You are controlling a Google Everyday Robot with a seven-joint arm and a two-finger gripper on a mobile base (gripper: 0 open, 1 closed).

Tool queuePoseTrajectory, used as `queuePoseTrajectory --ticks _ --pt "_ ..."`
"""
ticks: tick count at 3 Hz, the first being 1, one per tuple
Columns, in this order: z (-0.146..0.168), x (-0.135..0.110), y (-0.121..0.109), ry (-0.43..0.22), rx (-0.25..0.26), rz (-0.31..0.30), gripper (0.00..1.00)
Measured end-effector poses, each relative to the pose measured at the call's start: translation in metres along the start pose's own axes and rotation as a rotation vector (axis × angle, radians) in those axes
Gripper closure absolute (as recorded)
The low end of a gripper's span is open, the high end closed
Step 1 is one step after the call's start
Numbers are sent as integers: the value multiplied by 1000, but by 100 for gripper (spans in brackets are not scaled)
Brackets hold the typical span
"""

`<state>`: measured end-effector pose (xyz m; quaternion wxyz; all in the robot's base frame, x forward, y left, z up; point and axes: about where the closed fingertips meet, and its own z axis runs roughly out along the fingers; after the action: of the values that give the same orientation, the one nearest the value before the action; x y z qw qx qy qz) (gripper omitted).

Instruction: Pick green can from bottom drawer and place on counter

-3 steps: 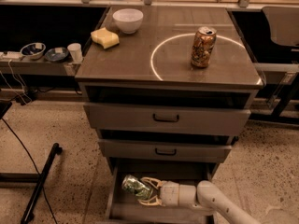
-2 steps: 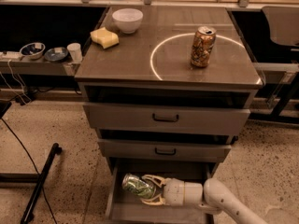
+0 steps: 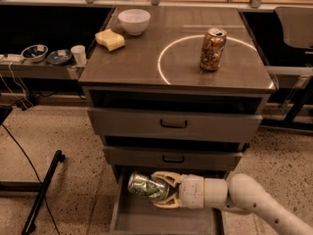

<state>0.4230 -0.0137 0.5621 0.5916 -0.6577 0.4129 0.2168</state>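
The green can (image 3: 144,185) lies on its side, held well above the floor of the open bottom drawer (image 3: 146,219). My gripper (image 3: 157,190) reaches in from the right on its white arm and is shut on the can, one finger above it and one below. The counter (image 3: 132,58) with its thin white circle is up above. A taller orange-brown can (image 3: 212,49) stands inside the circle.
A white bowl (image 3: 134,21) and a yellow sponge (image 3: 110,38) sit at the counter's back left. Two shallower drawers with dark handles (image 3: 173,124) overhang the bottom drawer. A side shelf at left holds bowls (image 3: 34,52) and a cup (image 3: 78,54). A black pole (image 3: 41,190) lies on the floor.
My gripper has stayed closed around the green can and lifted it well up.
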Motion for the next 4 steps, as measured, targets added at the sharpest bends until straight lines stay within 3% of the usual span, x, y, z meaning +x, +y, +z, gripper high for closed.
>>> queuePoseTrajectory --ticks 1,2,3,4 --pt "-33 -20 -55 133 54 73 100" --pt "-39 -27 -71 176 61 80 100" --pt "-39 -27 -71 175 61 80 100" --pt "-30 -41 -88 238 37 73 100"
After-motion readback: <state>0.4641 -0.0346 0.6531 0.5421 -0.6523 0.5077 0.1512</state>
